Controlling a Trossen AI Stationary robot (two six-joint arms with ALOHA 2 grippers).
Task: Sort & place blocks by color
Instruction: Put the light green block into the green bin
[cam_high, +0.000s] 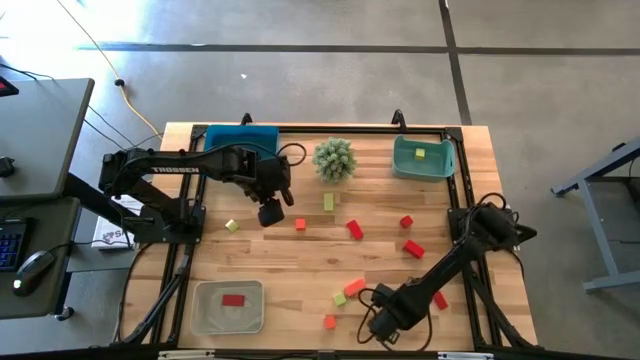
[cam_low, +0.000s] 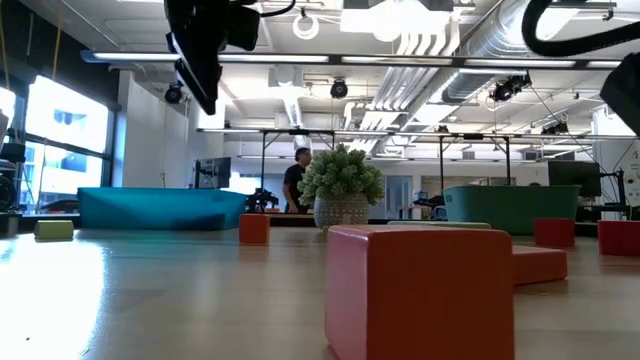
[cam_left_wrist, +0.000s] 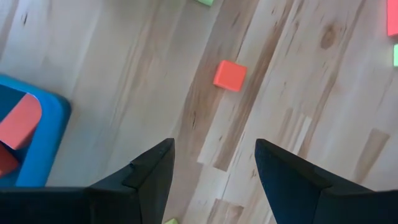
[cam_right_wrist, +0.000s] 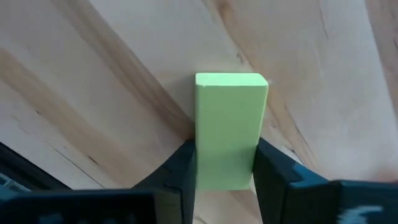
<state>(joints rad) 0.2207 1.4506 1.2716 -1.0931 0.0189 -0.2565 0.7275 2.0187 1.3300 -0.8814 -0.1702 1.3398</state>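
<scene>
Right arm gripping a green block

On the table, near its front edge, the right gripper clamps the green block; lift straight, carry to the teal bin. Left gripper hovers open.

Blocks scattered on table; yellow-green bar between right hand's fingers.

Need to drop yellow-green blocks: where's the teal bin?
High view: the teal bin sits at the table's far right corner, right of the spiky plant.
</scene>
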